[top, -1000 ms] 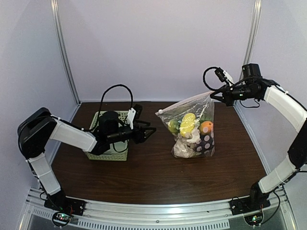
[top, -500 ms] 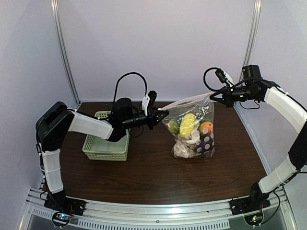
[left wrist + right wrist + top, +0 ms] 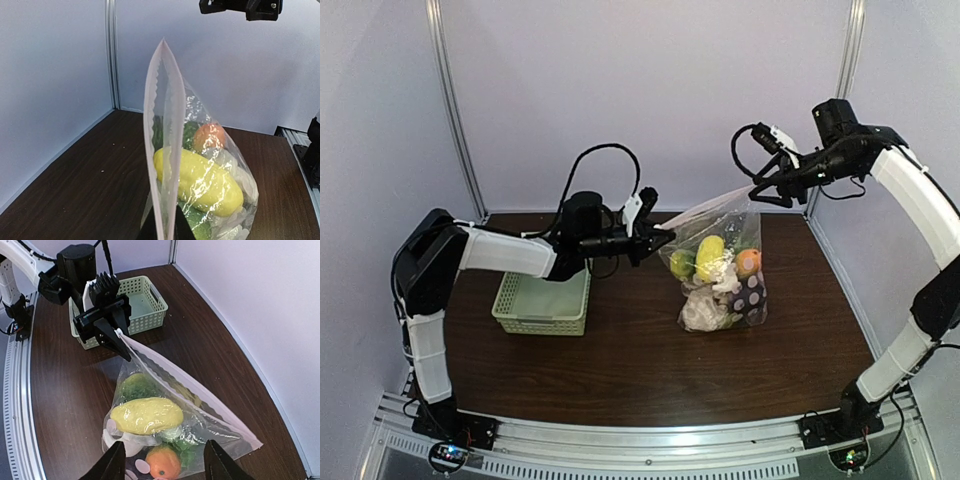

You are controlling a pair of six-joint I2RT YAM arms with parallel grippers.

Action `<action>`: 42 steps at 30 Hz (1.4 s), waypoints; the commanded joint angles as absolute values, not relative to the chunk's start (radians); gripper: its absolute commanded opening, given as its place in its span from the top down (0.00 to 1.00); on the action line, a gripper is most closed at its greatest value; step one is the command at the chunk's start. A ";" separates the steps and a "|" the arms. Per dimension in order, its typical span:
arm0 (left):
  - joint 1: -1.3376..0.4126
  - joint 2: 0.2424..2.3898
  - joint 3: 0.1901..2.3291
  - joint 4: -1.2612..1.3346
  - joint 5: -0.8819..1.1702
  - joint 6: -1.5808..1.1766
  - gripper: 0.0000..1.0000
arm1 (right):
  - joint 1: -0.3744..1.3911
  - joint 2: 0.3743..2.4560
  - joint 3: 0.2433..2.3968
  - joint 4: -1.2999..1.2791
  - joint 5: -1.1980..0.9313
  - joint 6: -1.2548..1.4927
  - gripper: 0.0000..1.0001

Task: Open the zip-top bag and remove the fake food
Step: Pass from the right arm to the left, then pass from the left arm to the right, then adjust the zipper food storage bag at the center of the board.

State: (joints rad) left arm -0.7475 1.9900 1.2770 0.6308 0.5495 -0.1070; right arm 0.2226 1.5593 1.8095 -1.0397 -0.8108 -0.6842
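Observation:
The zip-top bag [image 3: 720,270] stands on the table, its pale zip strip [image 3: 200,395] stretched upward and parted. Inside lies the fake food: a yellow piece [image 3: 710,257], an orange one [image 3: 749,262], a green one [image 3: 681,263] and whitish lumps [image 3: 703,312]. My left gripper [image 3: 655,238] is shut on the strip's left corner; in the left wrist view the dark jaws [image 3: 165,227] pinch the strip edge-on. My right gripper [image 3: 760,190] hangs open just above the strip's right corner, its fingers [image 3: 112,462] spread wide over the bag [image 3: 170,410] without gripping it.
A pale green lattice basket [image 3: 542,300] sits at the left of the table, behind my left arm. White walls with metal posts close in the back and both sides. The right arm's fingers show at the top of the left wrist view [image 3: 240,6].
My left gripper swung right from over the basket and shut on the bag's left corner. My right gripper opened, let go of the right corner and rose slightly.

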 commanded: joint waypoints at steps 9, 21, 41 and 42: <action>-0.762 1.854 1.331 0.400 0.530 0.143 1.00 | 0.425 1.794 2.143 -1.096 -0.585 -0.684 0.51; -0.765 1.788 1.310 0.345 0.518 0.185 1.00 | 0.460 1.950 2.239 -1.264 -0.519 -0.920 0.48; -0.710 1.781 1.391 0.142 -0.129 -0.218 0.03 | 0.388 1.940 2.343 -0.883 -0.337 -0.513 1.00; -0.698 1.780 1.413 0.081 -0.170 -0.277 0.03 | 0.385 1.923 2.333 -0.867 -0.308 -0.510 1.00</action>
